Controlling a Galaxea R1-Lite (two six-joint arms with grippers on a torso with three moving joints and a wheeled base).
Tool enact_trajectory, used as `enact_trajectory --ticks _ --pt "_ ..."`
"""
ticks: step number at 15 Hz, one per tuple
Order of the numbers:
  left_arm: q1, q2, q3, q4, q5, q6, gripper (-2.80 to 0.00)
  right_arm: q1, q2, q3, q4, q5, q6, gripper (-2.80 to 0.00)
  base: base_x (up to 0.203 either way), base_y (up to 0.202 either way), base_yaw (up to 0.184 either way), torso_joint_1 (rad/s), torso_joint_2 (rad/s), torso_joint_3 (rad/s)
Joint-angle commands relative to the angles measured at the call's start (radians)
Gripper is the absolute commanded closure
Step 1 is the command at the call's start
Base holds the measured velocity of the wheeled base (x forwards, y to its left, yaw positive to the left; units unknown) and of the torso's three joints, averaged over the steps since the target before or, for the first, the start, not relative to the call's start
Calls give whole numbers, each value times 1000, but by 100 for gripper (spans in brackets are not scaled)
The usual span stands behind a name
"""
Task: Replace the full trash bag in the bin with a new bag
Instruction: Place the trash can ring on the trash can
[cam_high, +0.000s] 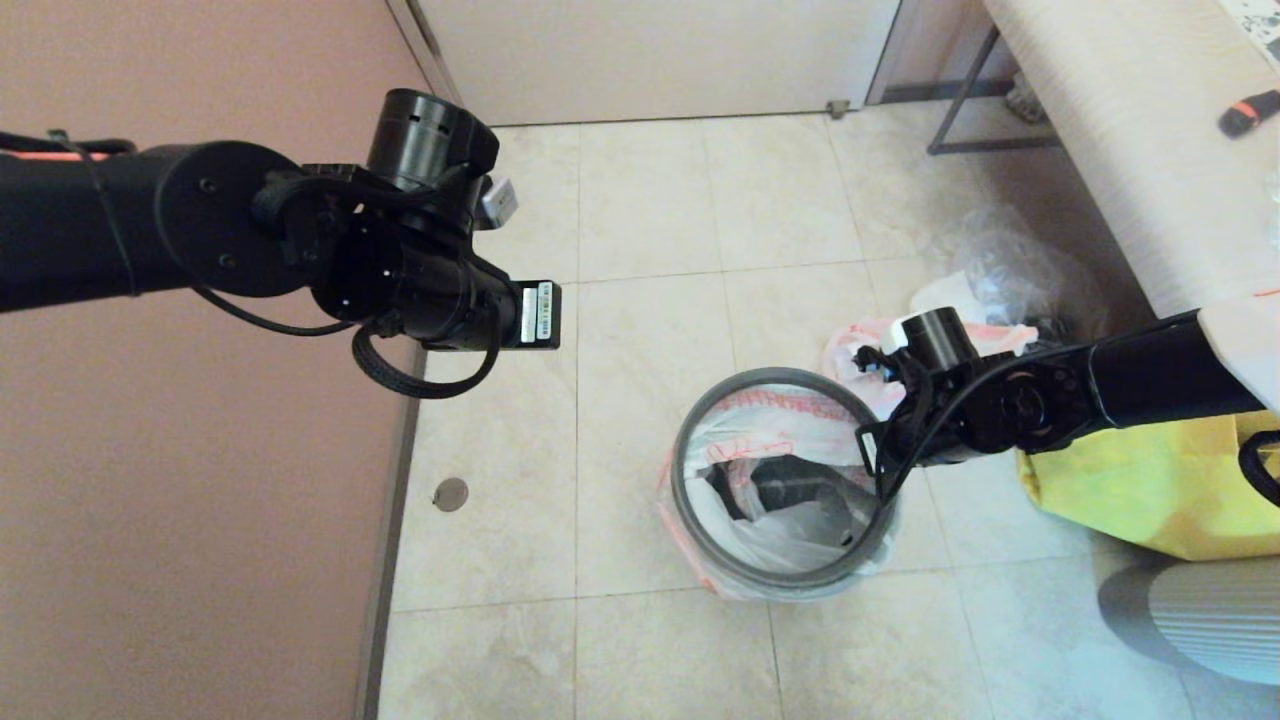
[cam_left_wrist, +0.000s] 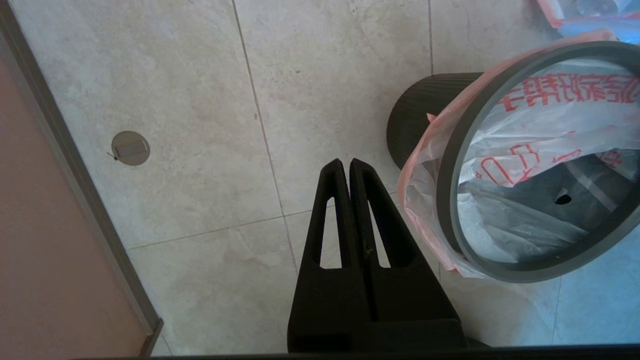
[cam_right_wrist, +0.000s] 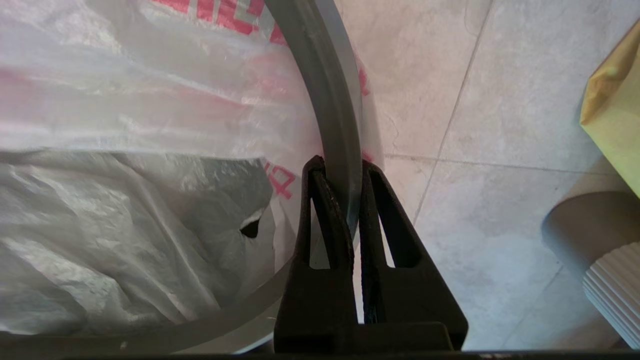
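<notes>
Bin (cam_left_wrist: 415, 120) stands on the tiled floor (cam_high: 650, 200), black ribbed wall showing only in the left wrist view. New bag (cam_high: 770, 425), white with orange-red print, lines the bin; its edge folds out over the top and hangs down the outside. Dark grey hoop rim (cam_high: 700, 420) sits around the bin mouth over the bag, tilted rather than level.

Right claw (cam_right_wrist: 340, 167) is at the side of the bin nearest the yellow tote (cam_high: 1150, 490), clamped narrow on the hoop rim with bag film caught between, one finger inside the ring and one outside.

Left claw (cam_left_wrist: 346, 167) hovers above bare floor on the side of the bin away from the tote, fingers pressed together, holding nothing, clear of the bin.

Full trash bag (cam_high: 860, 345), white with pink-red edges, lies on the floor just behind the bin, partly hidden by the right arm. Clear plastic bag (cam_high: 1010, 265) lies beyond it, near the table (cam_high: 1130, 150).
</notes>
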Motion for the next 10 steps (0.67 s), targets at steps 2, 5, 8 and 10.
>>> enact_trajectory --ticks 2,5,8,10 --pt "0 4 0 2 2 -1 0 7 16 18 -1 -1 -1 0 0 0 0 0 0 0" --pt "-2 4 0 2 2 -1 0 17 33 5 -7 -1 -1 0 0 0 0 0 0 0" --pt "-3 7 0 2 2 0 0 27 53 0 -52 -1 -26 0 0 0 0 0 0 0" --pt "-2 10 -1 2 2 0 0 28 67 -2 -65 -1 -33 0 0 0 0 0 0 0"
